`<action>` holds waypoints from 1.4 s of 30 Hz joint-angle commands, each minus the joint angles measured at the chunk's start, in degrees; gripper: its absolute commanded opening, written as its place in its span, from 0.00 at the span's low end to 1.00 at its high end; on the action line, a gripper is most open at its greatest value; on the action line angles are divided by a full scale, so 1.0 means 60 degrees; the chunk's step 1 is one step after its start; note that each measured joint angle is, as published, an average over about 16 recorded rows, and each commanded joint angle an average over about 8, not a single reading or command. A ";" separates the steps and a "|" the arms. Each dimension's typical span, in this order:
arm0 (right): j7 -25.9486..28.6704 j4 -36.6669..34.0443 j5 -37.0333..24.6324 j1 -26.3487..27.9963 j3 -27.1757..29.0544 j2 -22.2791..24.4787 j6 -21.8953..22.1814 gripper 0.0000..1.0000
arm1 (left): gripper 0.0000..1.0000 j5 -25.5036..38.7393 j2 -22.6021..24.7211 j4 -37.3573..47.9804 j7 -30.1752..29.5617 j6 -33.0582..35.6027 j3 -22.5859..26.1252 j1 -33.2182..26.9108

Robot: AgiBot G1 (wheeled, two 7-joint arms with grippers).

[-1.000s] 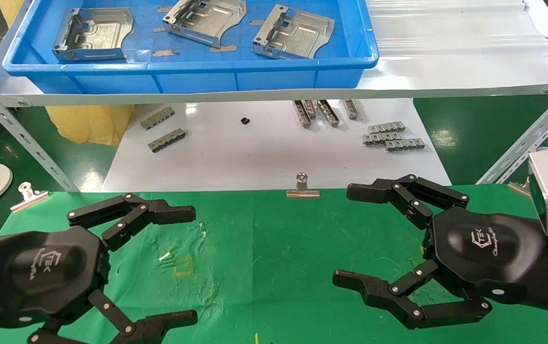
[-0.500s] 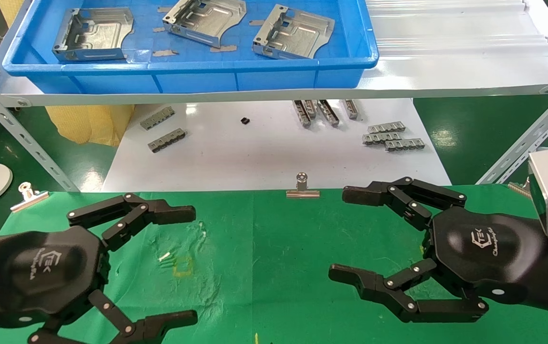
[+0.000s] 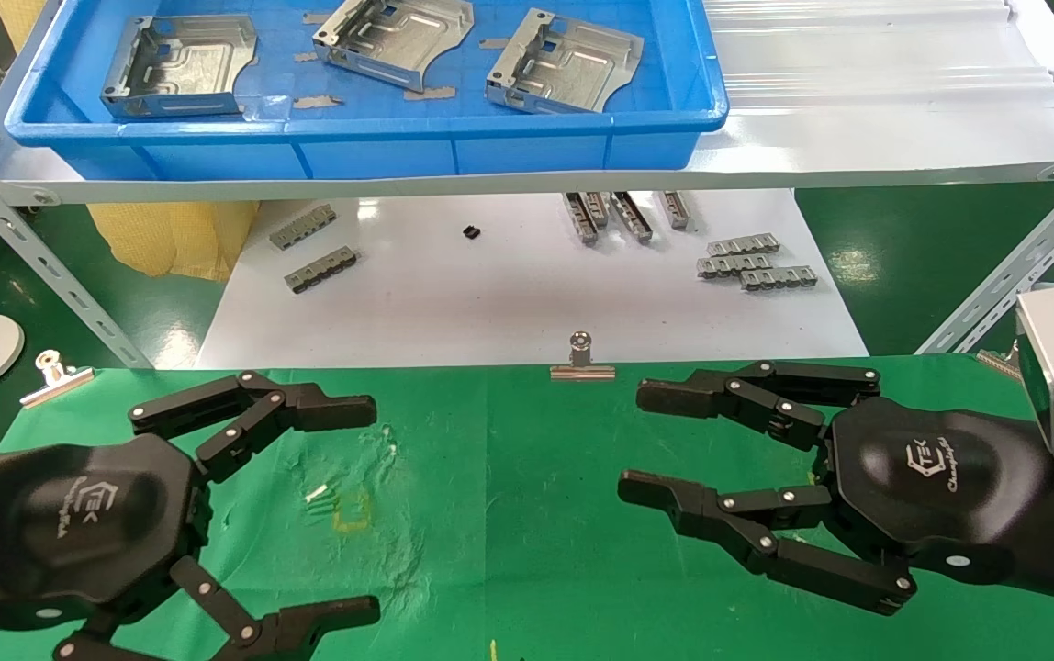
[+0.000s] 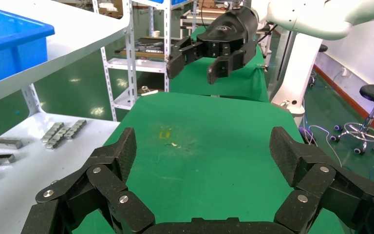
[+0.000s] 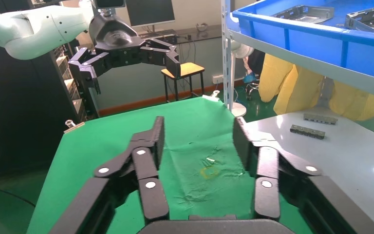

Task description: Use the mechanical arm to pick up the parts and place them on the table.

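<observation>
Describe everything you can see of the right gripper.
The right gripper is a glossy black hexagonal palm with a white logo, joined to a silver box wrist. Its two black linked-bar fingers, pinned with silver rivets, stand partly apart with nothing between them. It hovers over the green table, fingertips pointing toward the robot's left, touching neither cloth nor parts.

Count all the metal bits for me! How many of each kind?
Big square silver sheet-metal plates in the blue plastic tray: 3
Small grey toothed strips on the white board: 9
Silver binder clips on the green cloth table: 5
Total: 17
</observation>
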 commanded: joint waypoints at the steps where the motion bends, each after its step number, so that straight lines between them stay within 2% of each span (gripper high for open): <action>1: 0.0000 0.0000 0.0000 0.0000 0.0000 0.0000 0.0000 0.00 | 1.00 0.0000 0.0000 0.0000 0.0000 0.0000 0.0000 0.0000; 27: 0.0000 0.0000 0.0000 0.0000 0.0000 0.0000 0.0000 0.00 | 1.00 0.0065 0.0048 0.0001 -0.0092 -0.0094 0.0013 -0.0200; 31: 0.0000 0.0000 0.0000 0.0000 0.0000 0.0000 0.0000 0.00 | 1.00 0.0400 0.0247 0.0185 -0.0347 -0.0331 0.0106 -0.1011; 35: 0.0000 0.0000 0.0000 0.0000 0.0000 0.0000 0.0000 0.00 | 1.00 0.1091 0.0698 0.0890 -0.0605 -0.0529 0.0368 -0.2425; 39: 0.0000 0.0000 0.0000 0.0000 0.0000 0.0000 0.0000 0.00 | 1.00 0.2042 0.1490 0.2354 -0.0662 -0.0664 0.0825 -0.4042; 42: 0.0000 0.0000 0.0000 0.0000 0.0000 0.0000 0.0000 0.00 | 1.00 0.2850 0.2316 0.3974 -0.0608 -0.1003 0.1225 -0.5254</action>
